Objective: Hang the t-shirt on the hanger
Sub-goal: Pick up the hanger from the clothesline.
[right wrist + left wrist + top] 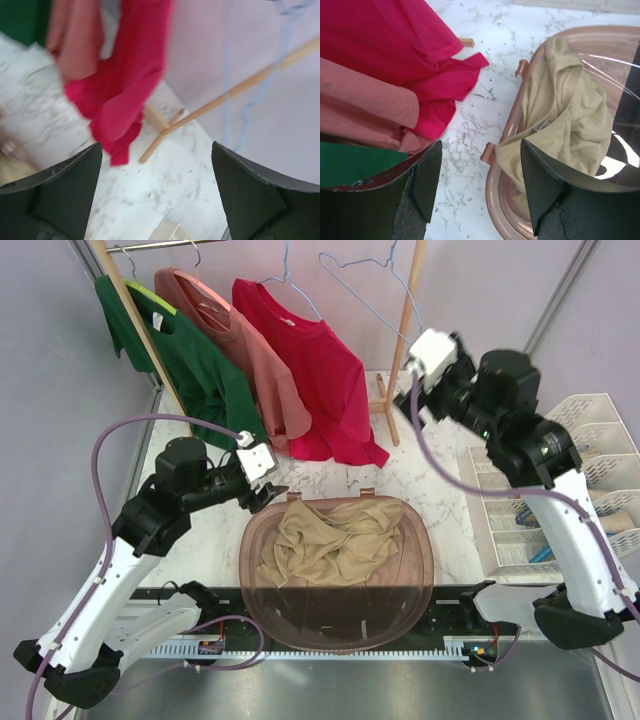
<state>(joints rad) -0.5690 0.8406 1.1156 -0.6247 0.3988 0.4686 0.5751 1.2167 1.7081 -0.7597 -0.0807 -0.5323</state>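
- t-shirt (335, 545) lies crumpled in the brown basket (340, 618), 6 o'clock on the table (445, 525)
- hanger (375, 308) hangs bare at 1 o'clock, red shirt (320, 370) crowding it
- left pincer (480, 185) apart at the basket's 10 o'clock
- right pincer (157, 190) apart near the hanger

Both arms reach forward with elbows bent, the left tool (268, 494) and right tool (411, 403) each spread wide.

Bright, even light, soft shadows — the right wrist view is blurred.
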